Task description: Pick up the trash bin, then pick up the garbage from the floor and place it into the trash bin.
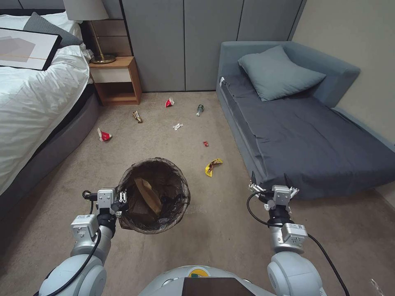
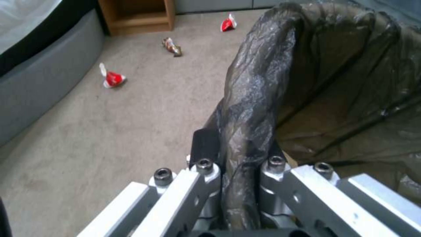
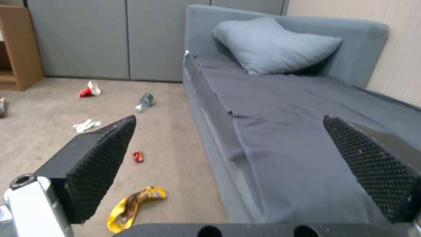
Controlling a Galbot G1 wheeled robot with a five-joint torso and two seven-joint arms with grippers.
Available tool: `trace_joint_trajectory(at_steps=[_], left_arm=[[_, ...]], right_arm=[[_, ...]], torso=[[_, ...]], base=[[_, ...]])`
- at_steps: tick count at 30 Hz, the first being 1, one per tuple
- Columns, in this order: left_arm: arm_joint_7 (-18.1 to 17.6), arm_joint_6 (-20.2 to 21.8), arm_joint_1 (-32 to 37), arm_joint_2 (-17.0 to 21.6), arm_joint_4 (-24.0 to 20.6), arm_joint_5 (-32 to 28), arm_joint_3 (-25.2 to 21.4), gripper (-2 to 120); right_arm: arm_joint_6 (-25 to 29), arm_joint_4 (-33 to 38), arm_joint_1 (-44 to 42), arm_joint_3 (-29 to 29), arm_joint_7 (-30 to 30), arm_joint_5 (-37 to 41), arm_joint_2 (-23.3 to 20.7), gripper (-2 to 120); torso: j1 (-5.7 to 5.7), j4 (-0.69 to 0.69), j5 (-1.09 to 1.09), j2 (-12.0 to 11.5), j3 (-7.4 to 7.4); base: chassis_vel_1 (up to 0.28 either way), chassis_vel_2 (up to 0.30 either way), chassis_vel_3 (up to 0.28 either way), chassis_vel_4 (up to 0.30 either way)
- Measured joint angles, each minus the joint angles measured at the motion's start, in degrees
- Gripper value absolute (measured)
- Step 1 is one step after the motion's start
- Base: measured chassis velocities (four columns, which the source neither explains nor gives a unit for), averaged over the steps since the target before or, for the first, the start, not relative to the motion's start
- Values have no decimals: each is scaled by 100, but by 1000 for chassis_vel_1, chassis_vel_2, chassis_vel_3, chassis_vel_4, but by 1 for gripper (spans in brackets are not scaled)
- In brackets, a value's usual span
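1. The left gripper (image 2: pixel 239 154) is clamped on the bag-covered rim of the trash bin (image 2: pixel 259 92).
2. Two crushed red-and-white paper cups (image 2: pixel 111 77) (image 2: pixel 228 23) and a gold wrapper (image 2: pixel 172 46) lie well apart on the carpet (image 2: pixel 110 131).
3. A wooden nightstand (image 2: pixel 138 16) stands beyond them.

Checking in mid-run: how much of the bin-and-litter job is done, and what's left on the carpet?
Done: the left gripper is clamped on the rim of the trash bin, and a brown paper bag lies inside it.
In hand: nothing; the right gripper is open by the sofa.
Left: the yellow wrapper, small red scrap, white tissue, bottle, gold wrapper and two red cups.
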Motion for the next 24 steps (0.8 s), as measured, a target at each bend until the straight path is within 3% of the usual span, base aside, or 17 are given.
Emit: trace_joint_trajectory(at_steps=[24], left_arm=[[4, 5, 3, -9, 0, -4, 3, 5]], right_arm=[[66, -27, -19, -10, 37, -43, 0, 100]], torso=[[0, 0, 1, 0, 0]], base=[[-171, 171, 171, -175]])
